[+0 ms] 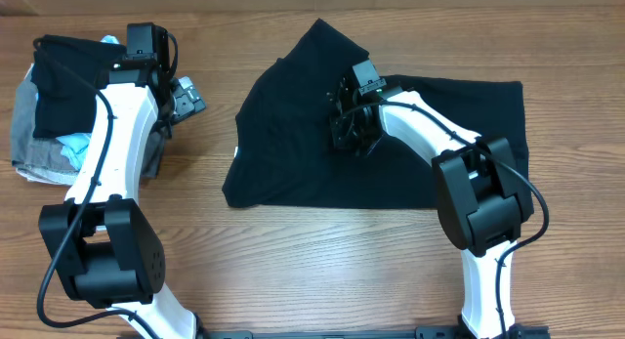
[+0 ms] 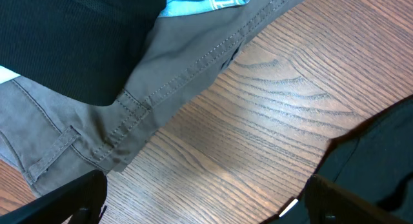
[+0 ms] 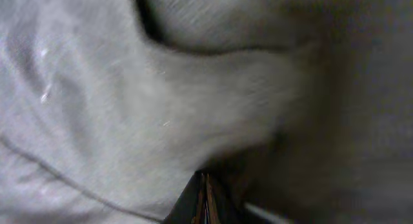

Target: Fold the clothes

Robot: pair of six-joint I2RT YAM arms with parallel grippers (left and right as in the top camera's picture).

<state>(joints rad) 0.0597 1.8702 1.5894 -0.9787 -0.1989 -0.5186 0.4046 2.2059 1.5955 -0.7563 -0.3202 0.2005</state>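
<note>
I am looking down at a brown wooden table (image 1: 322, 271). My right gripper (image 1: 350, 124) is squeezing tight shut, and I think it is pinching a little bit of the black T-shirt (image 1: 449, 134) near its middle. The shirt is lying spread out mid-table, crumpled at the top. It is looking soft, light and floppy, so grabbing an edge or corner is seeming best to me. My left gripper (image 1: 186, 95) is hanging wide open, holding nothing, beside a pile of clothes (image 1: 44, 148). The top camera is showing the whole shirt. The right wrist camera is showing only blurry cloth and closed tips.
</note>
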